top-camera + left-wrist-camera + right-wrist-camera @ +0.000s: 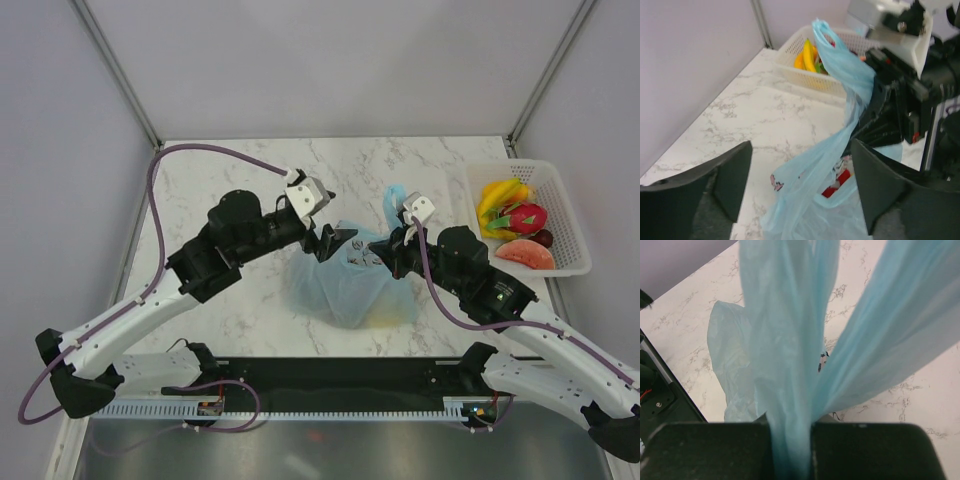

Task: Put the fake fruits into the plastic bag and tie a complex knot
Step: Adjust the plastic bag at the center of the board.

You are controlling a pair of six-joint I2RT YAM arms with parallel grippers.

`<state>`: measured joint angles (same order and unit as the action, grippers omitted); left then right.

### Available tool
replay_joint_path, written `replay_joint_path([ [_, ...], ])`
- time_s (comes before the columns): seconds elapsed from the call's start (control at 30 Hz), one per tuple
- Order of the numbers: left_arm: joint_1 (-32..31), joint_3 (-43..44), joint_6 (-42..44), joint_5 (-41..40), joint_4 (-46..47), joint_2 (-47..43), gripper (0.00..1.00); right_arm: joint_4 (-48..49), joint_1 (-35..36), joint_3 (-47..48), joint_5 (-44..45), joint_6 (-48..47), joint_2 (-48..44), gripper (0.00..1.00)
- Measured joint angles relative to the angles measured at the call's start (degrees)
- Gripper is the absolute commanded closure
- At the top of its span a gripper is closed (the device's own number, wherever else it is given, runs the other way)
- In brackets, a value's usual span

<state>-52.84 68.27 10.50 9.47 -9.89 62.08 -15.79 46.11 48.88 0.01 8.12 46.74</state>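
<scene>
The light-blue plastic bag (345, 278) lies crumpled in the middle of the table. My right gripper (388, 250) is shut on one of its handle strips (790, 365) and pulls it taut; the loop end (395, 194) sticks out behind. My left gripper (325, 240) is open, its fingers (732, 172) wide on either side of the bag's mouth (810, 190) without pinching it. A red patch (836, 183) shows in the bag; I cannot tell what it is. Yellow bananas (497, 195), a dragon fruit (526, 217), a dark ball (543, 238) and an orange-red slice (525, 254) lie in the basket.
The white mesh basket (570, 215) stands at the table's right edge, and shows in the left wrist view (790, 67) behind the bag. Grey walls close in the back and sides. Bare marble table (220, 180) lies at the left and back.
</scene>
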Motion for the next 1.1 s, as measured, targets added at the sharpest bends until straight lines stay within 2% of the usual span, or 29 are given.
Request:
replay_joint_path([
  [0.07,0.0,0.24,-1.92,-1.55,2.36,0.0,0.0,0.09,0.0,-0.07,0.02,0.0,0.0,1.0],
  [0.13,0.0,0.24,-2.97,-2.12,4.13,0.0,0.01,0.2,0.0,-0.11,0.0,0.0,0.0,1.0],
  [0.17,0.07,0.31,-3.65,-2.12,4.74,0.04,0.08,0.26,0.0,-0.11,0.0,0.0,-0.02,1.0],
  [0.27,0.5,2.54,-6.12,-1.9,4.96,1.4,0.13,0.33,0.0,-0.11,0.0,0.0,-0.11,1.0],
  [0.5,1.36,11.76,-11.47,1.4,4.48,7.41,0.12,0.37,0.0,-0.11,0.0,0.02,-0.22,1.0],
  [0.83,2.45,18.03,-16.06,7.23,3.93,14.27,0.2,0.37,0.0,-0.11,0.0,0.0,-0.57,1.0],
  [1.03,3.13,20.7,-18.62,10.25,2.64,18.97,0.32,0.35,0.0,-0.11,0.0,0.0,-0.72,1.0],
  [1.1,3.3,21.22,-19.41,11.34,2.4,20.28,0.4,0.35,0.0,-0.13,0.0,0.02,-0.79,1.0],
])
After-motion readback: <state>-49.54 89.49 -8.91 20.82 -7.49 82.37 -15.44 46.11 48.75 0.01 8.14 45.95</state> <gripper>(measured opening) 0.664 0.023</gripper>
